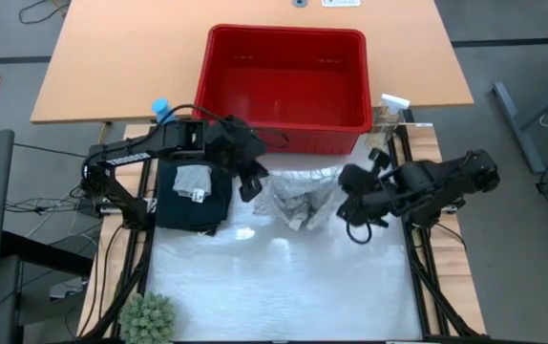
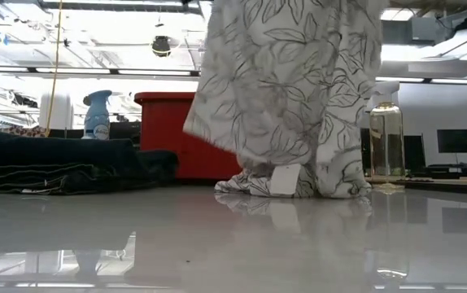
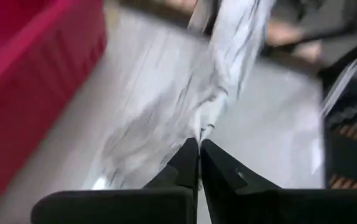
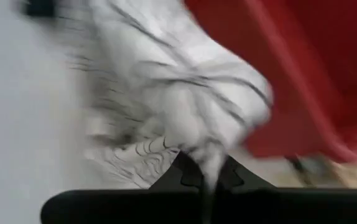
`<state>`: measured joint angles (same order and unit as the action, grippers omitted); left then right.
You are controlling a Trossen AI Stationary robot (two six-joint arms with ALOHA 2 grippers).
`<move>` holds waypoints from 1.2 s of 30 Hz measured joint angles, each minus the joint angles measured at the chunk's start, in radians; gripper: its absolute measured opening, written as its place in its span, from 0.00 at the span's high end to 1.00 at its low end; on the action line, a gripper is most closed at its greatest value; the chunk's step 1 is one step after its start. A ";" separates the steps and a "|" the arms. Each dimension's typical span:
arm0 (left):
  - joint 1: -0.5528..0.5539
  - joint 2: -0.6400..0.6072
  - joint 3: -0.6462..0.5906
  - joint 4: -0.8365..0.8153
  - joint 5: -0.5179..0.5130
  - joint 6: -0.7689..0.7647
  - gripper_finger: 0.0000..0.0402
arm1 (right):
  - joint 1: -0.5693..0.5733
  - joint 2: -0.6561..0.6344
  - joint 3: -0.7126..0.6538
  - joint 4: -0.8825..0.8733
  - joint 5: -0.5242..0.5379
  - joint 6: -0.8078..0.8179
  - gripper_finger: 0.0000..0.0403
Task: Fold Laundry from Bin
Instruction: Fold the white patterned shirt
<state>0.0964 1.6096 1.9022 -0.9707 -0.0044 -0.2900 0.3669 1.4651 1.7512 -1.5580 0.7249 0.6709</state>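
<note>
The white cloth with grey leaf print (image 1: pixel 298 196) is held up between my two grippers, in front of the red bin (image 1: pixel 288 76). My left gripper (image 1: pixel 252 186) is shut on its left end and my right gripper (image 1: pixel 347 204) on its right end. In the low view the cloth (image 2: pixel 290 89) hangs down from above the picture, and its lower end (image 2: pixel 290 183) rests on the table. The dark trousers (image 1: pixel 193 203) lie folded at the left, with the small grey cloth (image 1: pixel 193 180) on top. My left gripper pinches a narrow gathered bit of the leaf-print cloth (image 3: pixel 203 127) between its two fingers, which slant downward. From there the cloth runs away from the fingers in a drawn-out band. My right gripper pinches a bunched part of the cloth (image 4: pixel 211 152) between its two fingers, which slant downward. The cloth billows out beyond them; one layer or several, I cannot tell. The lower end lies on the table.
A blue spray bottle (image 1: pixel 159 107) stands left of the bin and a clear one (image 1: pixel 393 105) to its right. A green plant (image 1: pixel 150 315) sits at the near left corner. The white tabletop (image 1: pixel 284 287) nearer the front edge is bare.
</note>
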 joint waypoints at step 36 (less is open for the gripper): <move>-0.026 0.032 0.150 -0.256 -0.170 0.311 0.94 | -0.208 -0.053 0.272 -0.012 0.001 -0.271 0.95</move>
<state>0.0702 1.6416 2.0517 -1.2267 -0.1749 0.0214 0.1591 1.4121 2.0228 -1.5700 0.7255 0.4003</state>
